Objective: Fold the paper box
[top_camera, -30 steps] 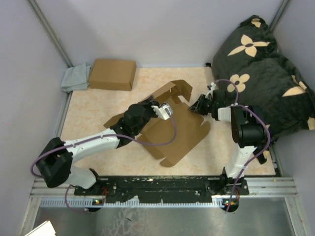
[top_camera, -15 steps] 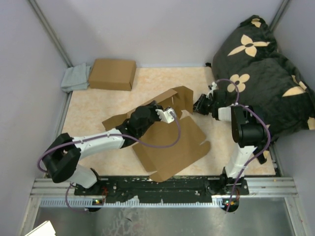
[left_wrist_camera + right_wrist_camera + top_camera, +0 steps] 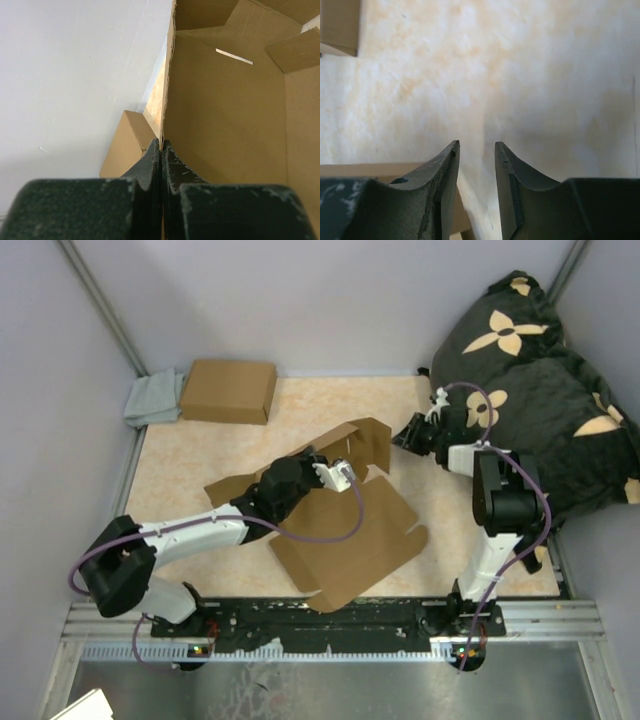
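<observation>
Overhead, the paper box (image 3: 352, 535) lies half-opened in the middle of the table (image 3: 190, 455). Its big flat panel points toward the arm bases, and a side wall stands up along the far edge. The left gripper (image 3: 338, 470) reaches in from the left and sits right at that raised wall. The right gripper (image 3: 403, 436) hangs just beyond the box's right-hand far corner, near it but apart from it. A smooth brown carton (image 3: 230, 390) rests in the far left corner beside a grey cloth (image 3: 150, 400), and a black flowered cushion (image 3: 530, 370) fills the right side.

From the left wrist, the left gripper (image 3: 161, 150) has its fingers (image 3: 148, 167) pressed together on the thin edge of the box's upright wall (image 3: 225, 115). The cardboard comes straight up out of the pinch, with the inside of the box spreading to the right. A slit and folded flaps show near the top.

From the right wrist, the right gripper (image 3: 476, 150) has its fingers (image 3: 512, 175) spread with a clear gap and nothing between them. Mostly bare table (image 3: 520, 75) lies beyond, with a corner of brown cardboard at the top left. A strip of brown cardboard (image 3: 370, 168) shows behind the finger on the picture's left; I cannot tell whether it touches.
</observation>
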Available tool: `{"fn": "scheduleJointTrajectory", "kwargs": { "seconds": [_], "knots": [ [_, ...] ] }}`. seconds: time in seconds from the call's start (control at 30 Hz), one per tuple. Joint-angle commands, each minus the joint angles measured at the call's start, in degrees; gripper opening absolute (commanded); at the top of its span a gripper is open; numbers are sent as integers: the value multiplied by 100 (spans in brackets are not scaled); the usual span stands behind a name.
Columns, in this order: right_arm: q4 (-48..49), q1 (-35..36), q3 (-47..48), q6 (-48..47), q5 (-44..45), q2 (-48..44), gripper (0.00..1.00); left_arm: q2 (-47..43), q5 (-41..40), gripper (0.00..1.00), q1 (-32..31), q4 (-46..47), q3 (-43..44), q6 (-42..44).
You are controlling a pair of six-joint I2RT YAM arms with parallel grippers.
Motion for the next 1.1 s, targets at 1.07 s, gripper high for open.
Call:
{"fn": "scheduleJointTrajectory", "kwargs": {
  "seconds": [1.07],
  "knots": [
    [1286, 312, -373, -825, -2905, -902, 39, 179, -164, 0, -222, -143, 133, -20]
  ]
}}
